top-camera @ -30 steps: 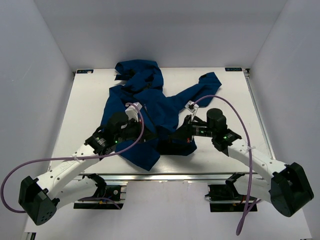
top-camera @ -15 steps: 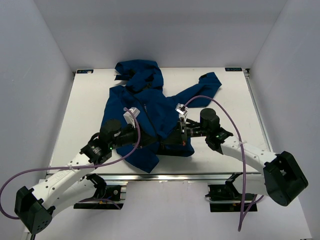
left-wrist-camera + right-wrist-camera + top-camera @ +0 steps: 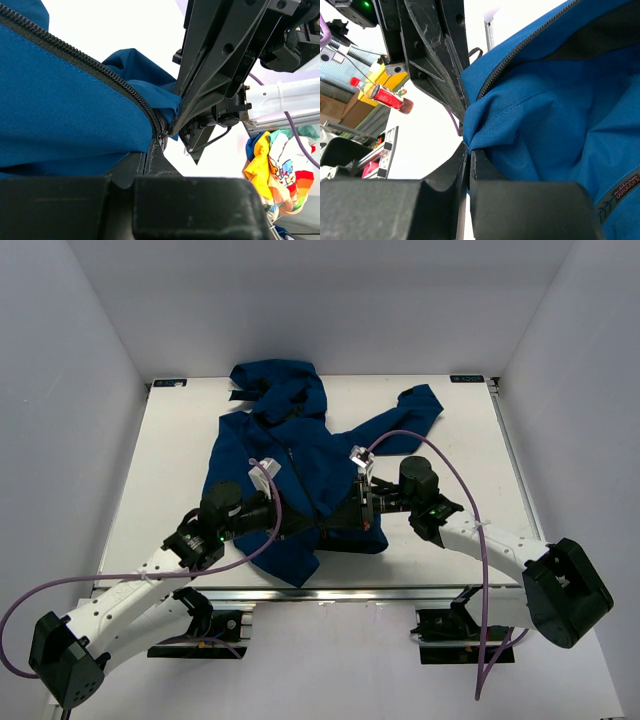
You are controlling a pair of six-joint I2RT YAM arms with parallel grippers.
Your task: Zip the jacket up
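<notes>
The dark blue jacket (image 3: 290, 455) lies spread on the white table, hood at the far side. Both arms reach its near hem and meet there. My left gripper (image 3: 318, 526) is shut on the jacket's edge at the lower end of the black zipper (image 3: 75, 52); in the left wrist view its jaws (image 3: 154, 146) pinch right at the zipper's end. My right gripper (image 3: 338, 520) is shut on a fold of blue fabric (image 3: 520, 135), its jaws (image 3: 468, 148) closed tight. The open front shows zipper teeth (image 3: 520, 50) and black lining (image 3: 605, 30). The two grippers' tips almost touch.
The white table (image 3: 160, 470) is walled in by white panels on three sides, with a metal rail along its near edge (image 3: 330, 592). Purple cables (image 3: 275, 520) loop over both arms. One sleeve (image 3: 415, 405) stretches to the far right.
Both grippers have moved slightly toward the table's near edge, the right one also a little leftward. The hem has bunched between them. Both stayed shut.
</notes>
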